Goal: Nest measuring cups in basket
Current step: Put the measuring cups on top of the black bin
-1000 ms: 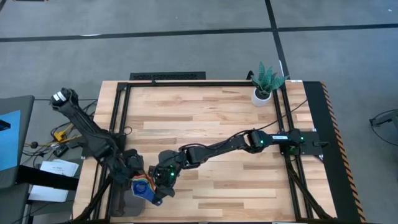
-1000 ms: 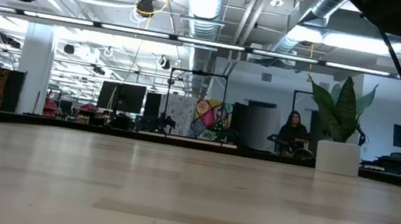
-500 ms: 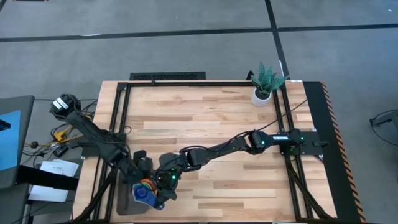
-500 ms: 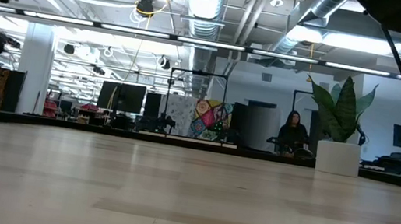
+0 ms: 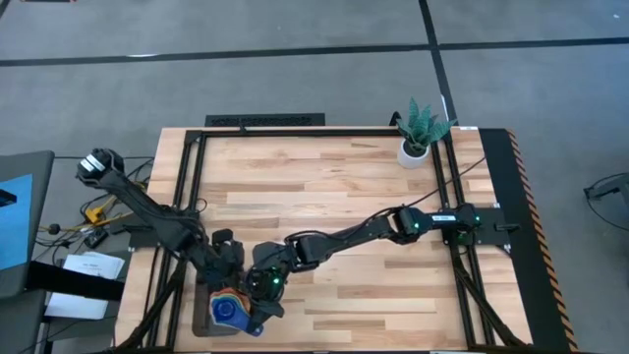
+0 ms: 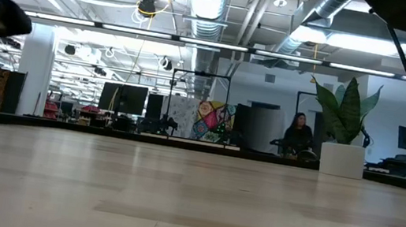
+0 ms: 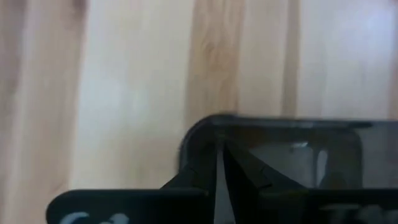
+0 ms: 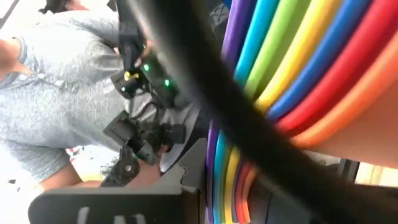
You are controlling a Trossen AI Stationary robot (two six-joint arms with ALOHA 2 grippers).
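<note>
The measuring cups (image 5: pixel 232 311) are nested into one stack with rainbow rims, a blue one uppermost. They sit over the dark grey basket (image 5: pixel 201 326) at the table's near left corner, and they fill the right part of the right wrist view (image 8: pixel 292 68). My right gripper (image 5: pixel 263 295) is shut on the stack from its right side. My left gripper (image 5: pixel 224 269) stands at the basket's far side, shut at the rim (image 7: pixel 280 122). The low view shows neither cups nor basket. My left gripper has its fingertips (image 7: pixel 233 165) closed at the basket's wall near a rounded corner (image 7: pixel 189 140), coming from above and the far side. The fingers hide the place of contact. The basket stands on the table. My right gripper pinches the stacked handles (image 8: pixel 225 168) of the nested cups between its two fingers, reaching in from the table's right. The cup bowls (image 8: pixel 323 56) stick out beyond the fingers, over the basket.
A white pot with a green plant (image 5: pixel 415 147) stands at the far right corner, also in the low view (image 6: pixel 340 158). Black frame rails (image 5: pixel 192 197) run along the table's edges. Bare wood lies between the arms and the far edge. A person sits far behind (image 6: pixel 295 134).
My right gripper has carried the cup stack a little toward the near edge, over the basket. My left gripper has moved to the right, to the basket's far side.
</note>
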